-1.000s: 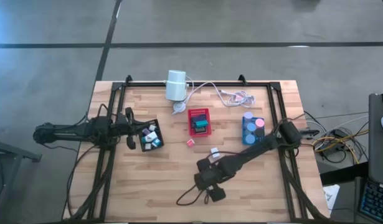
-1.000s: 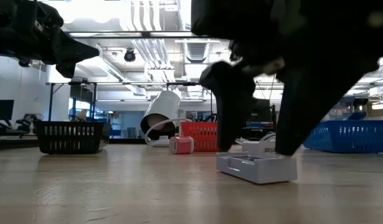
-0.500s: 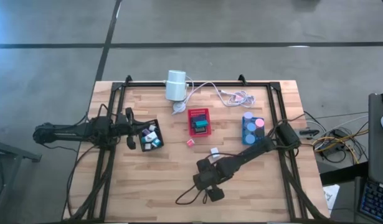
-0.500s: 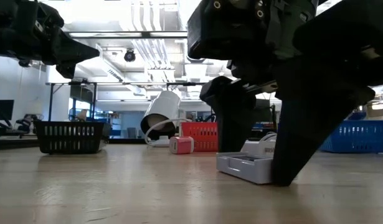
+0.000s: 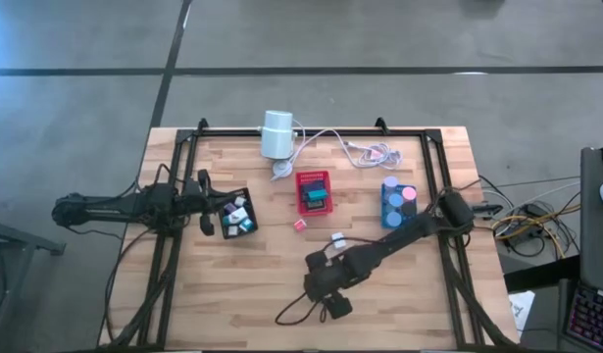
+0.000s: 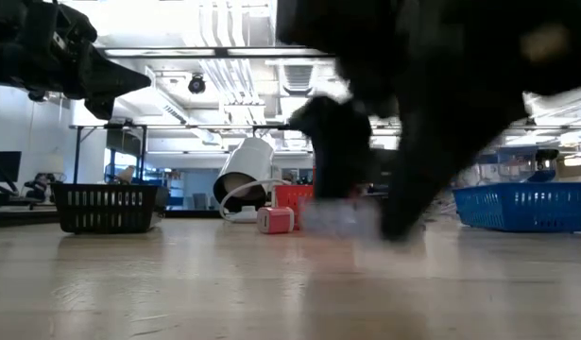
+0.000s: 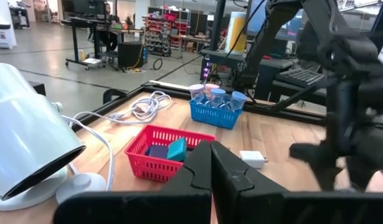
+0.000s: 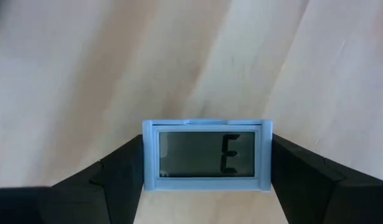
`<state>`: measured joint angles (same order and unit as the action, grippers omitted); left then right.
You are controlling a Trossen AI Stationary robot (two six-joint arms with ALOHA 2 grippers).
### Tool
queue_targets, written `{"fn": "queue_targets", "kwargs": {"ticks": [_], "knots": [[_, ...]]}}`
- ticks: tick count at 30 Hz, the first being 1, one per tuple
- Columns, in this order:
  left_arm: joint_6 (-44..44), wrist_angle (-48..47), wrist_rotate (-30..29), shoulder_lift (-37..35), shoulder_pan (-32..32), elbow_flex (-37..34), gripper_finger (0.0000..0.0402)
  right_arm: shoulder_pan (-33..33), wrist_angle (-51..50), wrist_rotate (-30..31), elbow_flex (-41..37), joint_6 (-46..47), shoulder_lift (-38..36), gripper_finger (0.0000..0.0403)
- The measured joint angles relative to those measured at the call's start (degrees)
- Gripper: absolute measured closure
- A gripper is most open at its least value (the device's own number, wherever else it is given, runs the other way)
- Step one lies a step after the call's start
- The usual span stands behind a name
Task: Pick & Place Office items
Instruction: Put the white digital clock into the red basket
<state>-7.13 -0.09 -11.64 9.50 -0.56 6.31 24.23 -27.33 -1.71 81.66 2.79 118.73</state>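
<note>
Pale blue rectangular plastic display block [image 8: 207, 154] is bracketed by right gripper [image 8: 207, 171] fingers touching both ends; closure should be kept square. Left gripper [image 7: 210, 171] clenched, idle.

- The surface [image 5: 262, 284] is light wood with a visible grain.
- The trays are red [image 5: 314, 191], black [image 5: 236, 212] and blue [image 5: 398, 200].
- The small display [image 8: 207, 155] has a pale blue frame, a grey screen and a dark letter E.
- The cylinder [image 5: 276, 134] is white.
</note>
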Motion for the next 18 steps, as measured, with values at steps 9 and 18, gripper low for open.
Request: {"fn": "queue_targets", "kwargs": {"ticks": [9, 18], "knots": [[-0.2, -0.8, 0.0, 0.8, 0.0, 0.0, 0.0401, -2.5, 26.8, 0.2, -18.3, -0.7, -20.7, 0.0126], [-0.9, -0.9, -0.1, 1.0, 0.0, 0.0, 0.0401, -4.4, 55.7, 6.9, -48.4, 4.6, -48.9, 0.0126]]}}
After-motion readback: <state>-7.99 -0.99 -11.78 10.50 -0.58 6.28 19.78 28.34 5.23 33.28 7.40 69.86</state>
